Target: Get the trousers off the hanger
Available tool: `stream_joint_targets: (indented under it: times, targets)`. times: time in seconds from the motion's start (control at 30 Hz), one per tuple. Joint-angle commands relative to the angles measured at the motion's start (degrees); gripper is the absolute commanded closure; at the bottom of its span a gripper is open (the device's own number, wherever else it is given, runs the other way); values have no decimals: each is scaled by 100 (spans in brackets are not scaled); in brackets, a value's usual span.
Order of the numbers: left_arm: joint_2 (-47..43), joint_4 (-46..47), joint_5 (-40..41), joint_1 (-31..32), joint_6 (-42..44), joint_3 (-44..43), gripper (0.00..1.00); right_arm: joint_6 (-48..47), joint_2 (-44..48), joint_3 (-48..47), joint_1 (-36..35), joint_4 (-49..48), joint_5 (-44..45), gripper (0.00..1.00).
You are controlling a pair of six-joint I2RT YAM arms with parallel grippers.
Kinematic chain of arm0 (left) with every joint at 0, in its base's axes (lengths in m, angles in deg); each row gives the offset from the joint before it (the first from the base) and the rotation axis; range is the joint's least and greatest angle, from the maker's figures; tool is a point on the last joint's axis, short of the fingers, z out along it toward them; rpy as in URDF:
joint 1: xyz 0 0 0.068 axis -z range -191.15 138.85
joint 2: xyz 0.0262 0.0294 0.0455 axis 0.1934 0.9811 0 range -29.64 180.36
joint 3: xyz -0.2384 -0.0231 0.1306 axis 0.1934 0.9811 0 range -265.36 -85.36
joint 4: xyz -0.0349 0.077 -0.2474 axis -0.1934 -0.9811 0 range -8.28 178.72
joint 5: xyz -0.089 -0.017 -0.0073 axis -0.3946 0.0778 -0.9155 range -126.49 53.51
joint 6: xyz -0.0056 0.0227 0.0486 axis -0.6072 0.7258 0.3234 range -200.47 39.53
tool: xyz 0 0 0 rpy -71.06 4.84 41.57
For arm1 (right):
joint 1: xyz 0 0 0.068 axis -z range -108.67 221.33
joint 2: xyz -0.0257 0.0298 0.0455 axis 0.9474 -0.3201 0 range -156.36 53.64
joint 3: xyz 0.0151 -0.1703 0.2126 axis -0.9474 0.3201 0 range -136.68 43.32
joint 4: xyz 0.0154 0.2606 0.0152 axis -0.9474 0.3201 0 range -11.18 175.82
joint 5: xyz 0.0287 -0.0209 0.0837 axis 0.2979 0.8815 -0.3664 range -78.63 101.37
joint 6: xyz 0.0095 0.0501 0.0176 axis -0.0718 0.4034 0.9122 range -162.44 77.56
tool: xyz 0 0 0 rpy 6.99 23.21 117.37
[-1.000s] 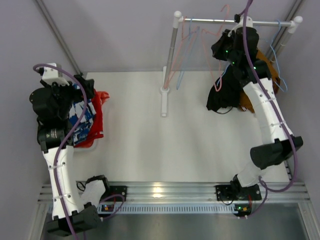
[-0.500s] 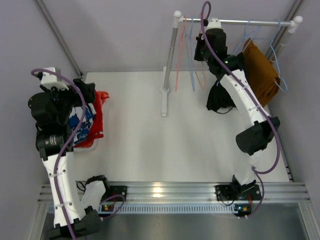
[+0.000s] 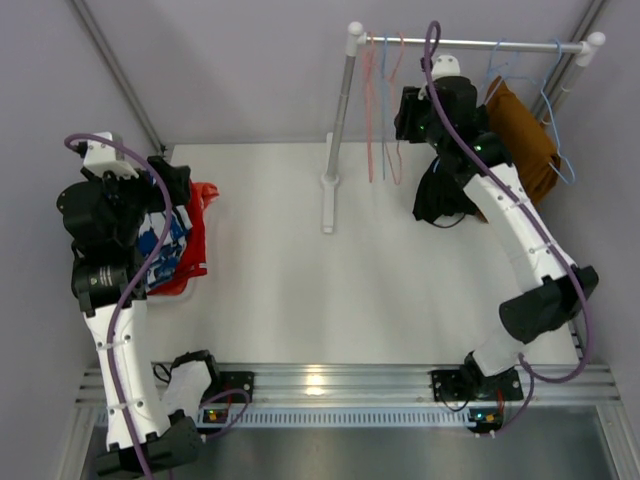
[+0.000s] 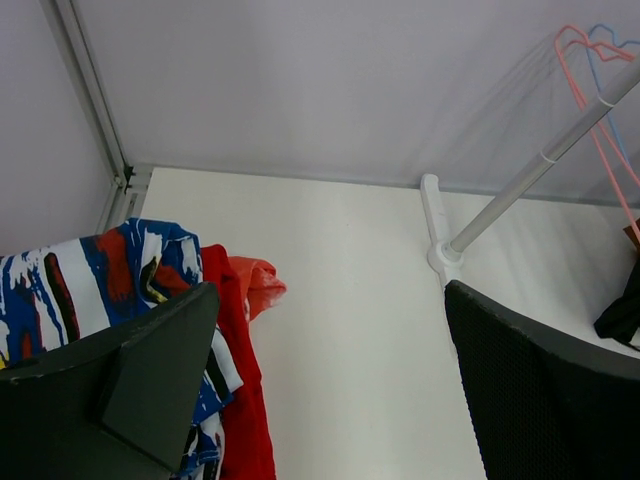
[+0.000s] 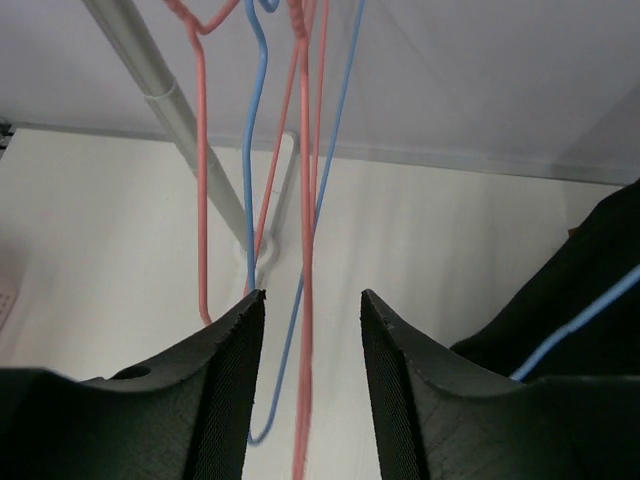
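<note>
right gripper [image 5: 312, 300]: spread, a pink hanger wire [image 5: 303, 200] passing between the fingers; i cannot tell whether it touches. left gripper [image 4: 330, 300]: spread wide, holding nothing.

trousers counted: five. two are at the rail [image 3: 520, 45]: the brown trousers [image 3: 525, 140] on a blue hanger and the black trousers [image 3: 440, 195] lower down. three are piled at far left: the blue-and-white trousers [image 4: 60, 290], red trousers [image 4: 240, 410] and orange-red trousers [image 4: 255, 285].

i judge the cloth light, limp and apt to slide. best hold: pinch a hanging fold below the wire.
</note>
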Motion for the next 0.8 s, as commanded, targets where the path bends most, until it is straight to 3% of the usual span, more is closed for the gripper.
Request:
stream_joint_targets:
  times: [0.0, 0.17, 0.27, 0.37, 0.43, 0.77]
  targets:
    - [32, 319, 43, 0, 221, -280, 1, 19, 953, 392, 170, -390, -248, 56]
    - [50, 504, 202, 0, 328, -315, 1, 687, 1964, 1272, 838, -301, -740, 49]
    - [76, 627, 140, 0, 179, -280, 1, 1328, 2351, 1843, 1584, -607, -1205, 41]
    - [85, 767, 44, 0, -15, -201, 1, 2066, 2537, 2379, 2549, -1362, -1933, 40]
    - [85, 873, 8, 0, -112, -140, 1, 2531, 2458, 2670, 2772, -1994, -2522, 42]
    - [76, 935, 78, 0, -77, -139, 1, 2929, 1044, 2100, 3019, -3269, -2982, 44]
